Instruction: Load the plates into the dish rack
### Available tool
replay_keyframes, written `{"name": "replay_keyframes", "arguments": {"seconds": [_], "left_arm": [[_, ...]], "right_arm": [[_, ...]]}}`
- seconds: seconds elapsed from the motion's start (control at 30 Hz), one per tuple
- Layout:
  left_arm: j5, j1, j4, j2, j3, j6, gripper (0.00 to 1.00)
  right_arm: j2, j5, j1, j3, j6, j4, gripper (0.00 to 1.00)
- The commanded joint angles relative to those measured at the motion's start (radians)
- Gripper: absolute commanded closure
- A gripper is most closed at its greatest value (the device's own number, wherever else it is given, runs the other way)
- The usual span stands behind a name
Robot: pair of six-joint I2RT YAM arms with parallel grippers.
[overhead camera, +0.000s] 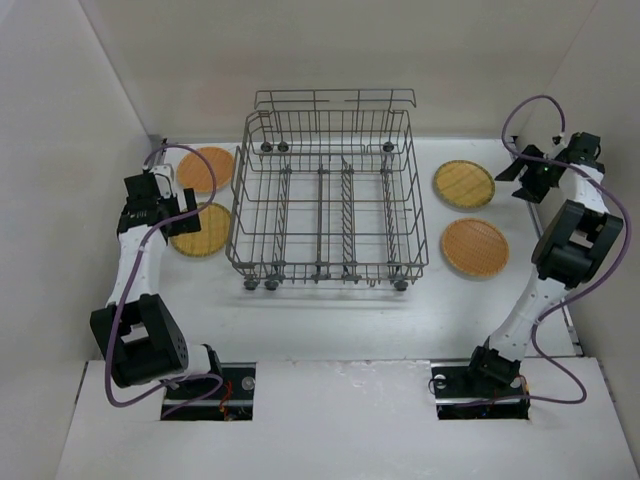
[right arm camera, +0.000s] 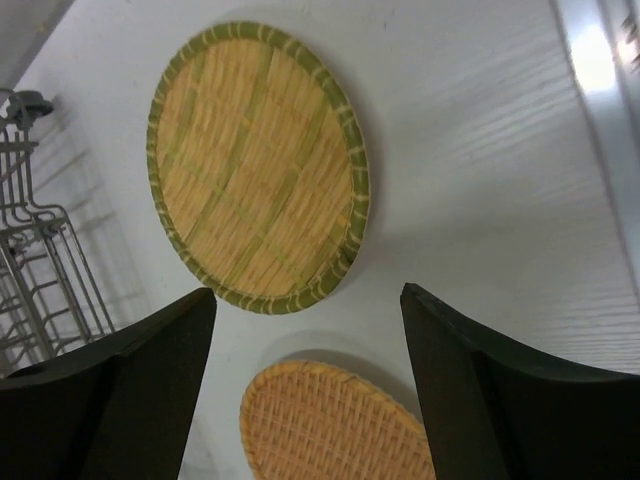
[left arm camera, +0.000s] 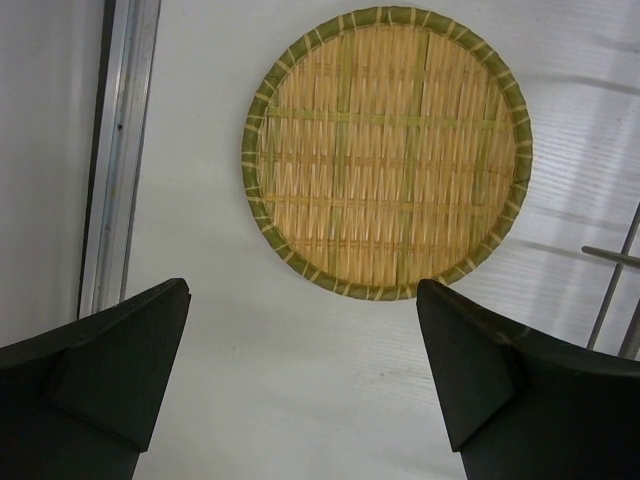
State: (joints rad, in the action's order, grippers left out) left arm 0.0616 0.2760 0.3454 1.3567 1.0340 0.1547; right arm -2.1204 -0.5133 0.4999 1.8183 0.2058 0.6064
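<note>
The dish rack (overhead camera: pixel 330 262) stands empty mid-tabletop (overhead camera: pixel 330 320). Four plates (overhead camera: pixel 203 230) lie flat beside it, two left, two right. Being woven, they are probably light, stiff and thin-edged, best pinched at the rim. The left fingers (left arm camera: pixel 130 370) and right fingers (right arm camera: pixel 150 380) are spread wide, holding nothing.

A white bench (overhead camera: pixel 330 320) is lying under soft, even light. Plain off-white panels are rising around it: a back wall (overhead camera: pixel 330 50), a left wall (overhead camera: pixel 50 150) and a right wall (overhead camera: pixel 612 70). A pale metal strip (left arm camera: pixel 115 150) is running along the bench's left edge.
</note>
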Motion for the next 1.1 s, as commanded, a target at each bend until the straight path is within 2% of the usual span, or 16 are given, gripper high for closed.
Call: {"name": "replay_keyframes", "arguments": {"seconds": [0.0, 0.1, 0.27, 0.47, 0.87, 0.93, 1.07], "left_arm": [[-0.022, -0.013, 0.036, -0.054, 0.052, 0.016, 0.00], [-0.026, -0.019, 0.052, -0.056, 0.067, 0.013, 0.00], [-0.039, -0.031, 0.073, -0.050, 0.098, 0.009, 0.00], [-0.040, -0.021, 0.096, -0.025, 0.142, 0.009, 0.00], [-0.040, -0.001, 0.164, 0.015, 0.219, 0.029, 0.00], [-0.042, 0.004, 0.170, 0.021, 0.225, 0.032, 0.00], [-0.059, 0.001, 0.178, 0.025, 0.230, 0.039, 0.00]], "right_arm": [[-0.050, -0.106, 0.002, 0.081, 0.043, 0.101, 0.22], [-0.099, -0.140, 0.007, 0.111, 0.047, 0.128, 0.32], [-0.156, -0.149, 0.012, 0.145, 0.041, 0.158, 0.34], [-0.210, -0.151, 0.009, 0.167, 0.052, 0.161, 0.42], [-0.317, -0.168, -0.024, 0.291, 0.121, 0.136, 0.43], [-0.334, -0.188, -0.037, 0.308, 0.136, 0.128, 0.49], [-0.358, -0.185, -0.060, 0.349, 0.147, 0.119, 0.55]]}}
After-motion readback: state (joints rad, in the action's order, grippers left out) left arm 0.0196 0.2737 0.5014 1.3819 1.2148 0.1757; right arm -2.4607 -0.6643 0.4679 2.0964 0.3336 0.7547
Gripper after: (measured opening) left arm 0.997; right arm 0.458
